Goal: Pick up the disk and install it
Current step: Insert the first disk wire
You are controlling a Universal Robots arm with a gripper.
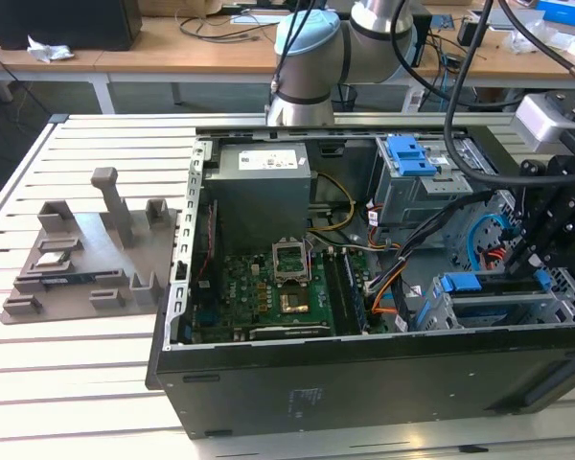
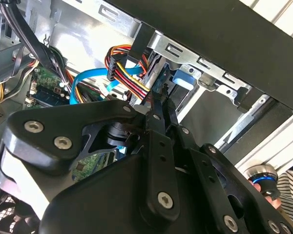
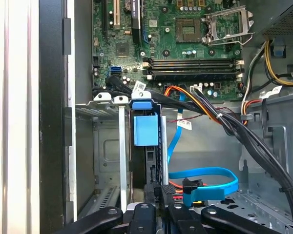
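White slatted bench, open PC case (image 1: pixel 268 402). Gripper (image 3: pixel 158 197) closed on disk (image 3: pixel 146 131) (blue caddy), edge-on in drive cage (image 3: pixel 107 100) slot, long axis running straight away from fingers.

Second wrist view: black gripper (image 2: pixel 158 109) linkage in the foreground, its fingers close together at the edge of the metal drive cage (image 2: pixel 185 53), right by a blue tab (image 2: pixel 183 78). A red/yellow/black wire bundle (image 2: pixel 129 73) and a blue flat cable (image 2: pixel 95 80) run beside it, with green motherboard (image 2: pixel 49 87) behind. Black case wall (image 2: pixel 234 39) runs above the cage.
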